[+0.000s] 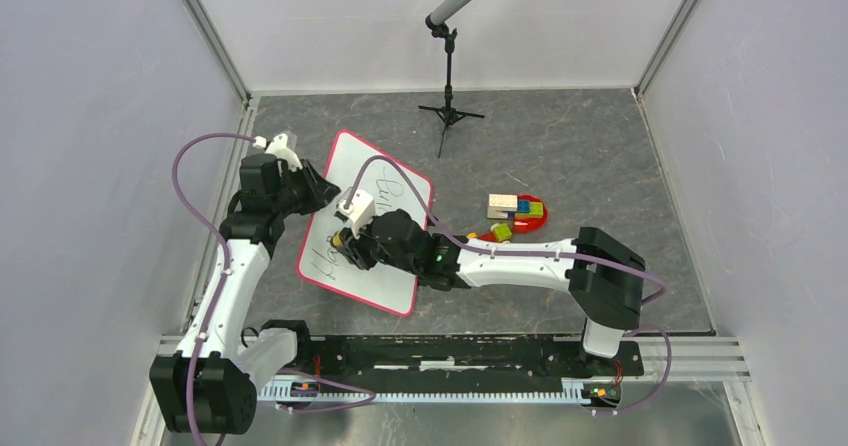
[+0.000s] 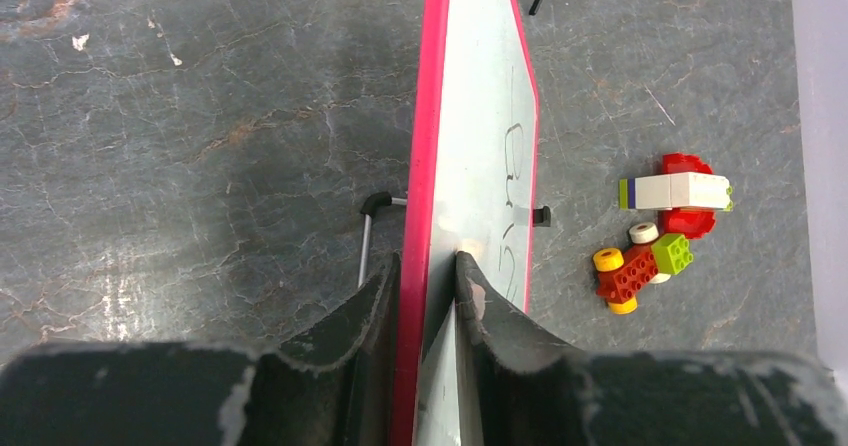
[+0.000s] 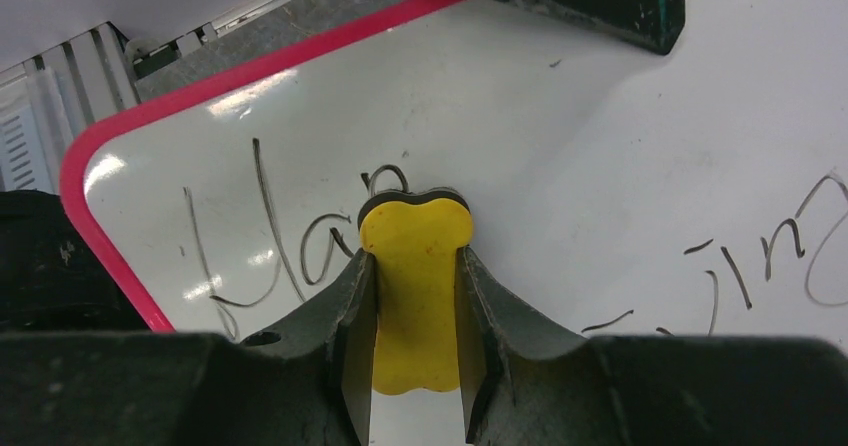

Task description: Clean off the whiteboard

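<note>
The whiteboard (image 1: pixel 385 281) stands propped up on the grey table, white with a red-pink frame and black handwriting (image 1: pixel 385 188) on it. My left gripper (image 1: pixel 325 194) is shut on its left edge; in the left wrist view its fingers clamp the pink frame of the whiteboard (image 2: pixel 480 116) at the left gripper (image 2: pixel 428 264). My right gripper (image 1: pixel 345 244) hovers over the board's lower part, shut on a yellow eraser (image 3: pixel 415 228). In the right wrist view the right gripper (image 3: pixel 415 258) presses the eraser onto the whiteboard (image 3: pixel 560 136), right on the handwriting (image 3: pixel 270 236).
A microphone stand (image 1: pixel 450 76) stands at the back. Toy bricks on a red plate (image 1: pixel 515 214) lie right of the board, the toy bricks (image 2: pixel 650 261) also showing in the left wrist view. A black rail (image 1: pixel 450 356) runs along the near edge. Walls close in three sides.
</note>
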